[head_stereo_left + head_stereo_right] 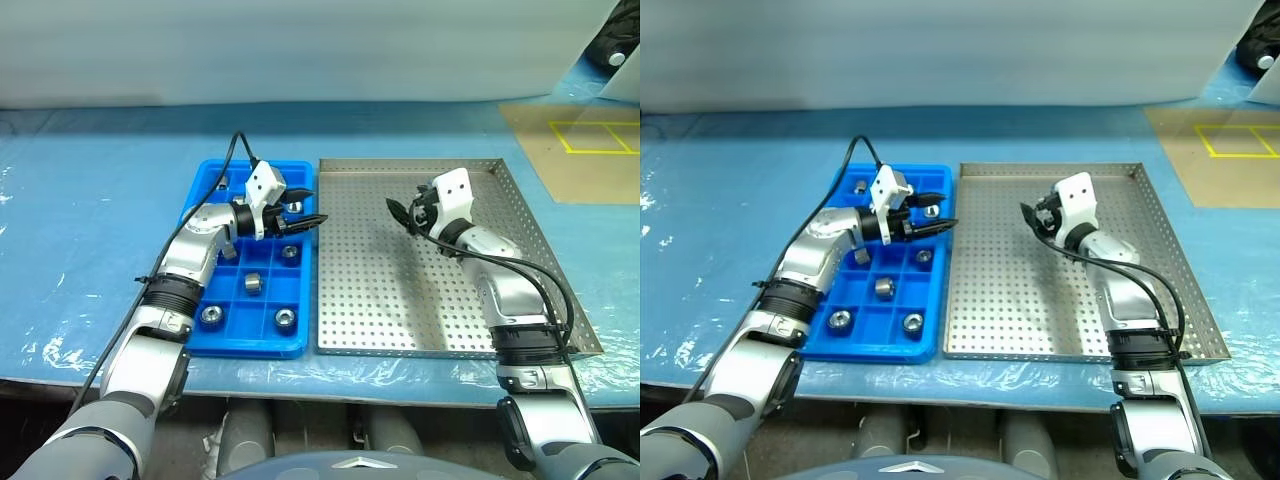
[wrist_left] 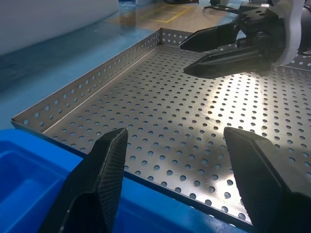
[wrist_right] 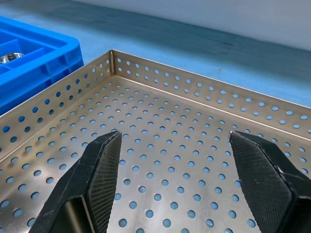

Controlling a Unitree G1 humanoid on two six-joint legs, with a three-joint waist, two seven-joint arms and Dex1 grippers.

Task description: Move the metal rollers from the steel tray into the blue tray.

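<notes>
The blue tray (image 1: 250, 345) lies on the left with several metal rollers (image 1: 254, 283) in its square compartments. Touching its right side is the steel tray (image 1: 400, 300), whose perforated floor shows bare. My left gripper (image 1: 305, 208) hovers open over the blue tray's far right edge and points toward the steel tray. Nothing sits between its fingers (image 2: 102, 184). My right gripper (image 1: 400, 212) hangs open over the far middle of the steel tray, its fingers (image 3: 97, 170) empty above the holes. It faces the tray's back left corner. One roller (image 3: 10, 57) shows in the blue tray (image 3: 43, 53) in the right wrist view.
Both trays rest on a table covered with blue sheeting (image 1: 80, 230). A brown board with yellow tape lines (image 1: 585, 150) lies at the back right. A pale wall (image 1: 300, 50) runs behind the table. The table's front edge is just below the trays.
</notes>
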